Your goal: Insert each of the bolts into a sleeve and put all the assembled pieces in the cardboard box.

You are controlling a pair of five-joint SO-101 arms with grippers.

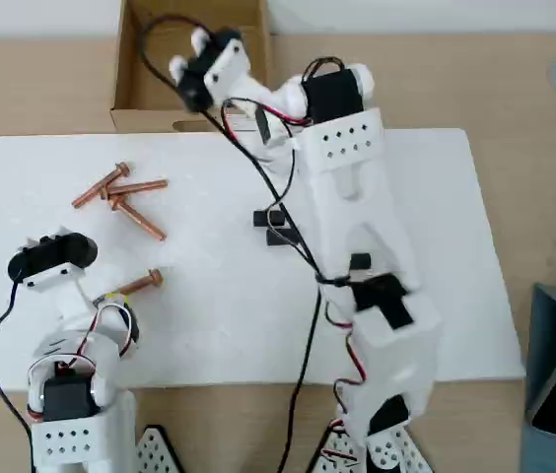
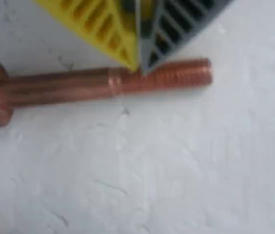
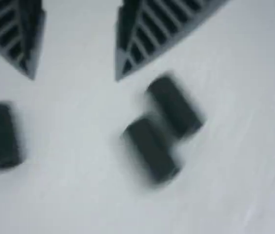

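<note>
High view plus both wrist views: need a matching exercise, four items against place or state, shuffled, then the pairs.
Items:
1. lone bolt
2. cardboard box
3. bolt cluster
4. right pincer

Place or state:
a. open, over the mat near black sleeves
b. off the white mat, at its far edge
c. at the tips of the left pincer
d. several lying crossed on the mat

Pairs: 1-c, 2-b, 3-d, 4-a

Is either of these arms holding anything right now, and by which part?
Nothing, it seems. The left gripper, shut, touches a bolt mid-shaft on the mat; the right gripper hangs open above the sleeves.
</note>
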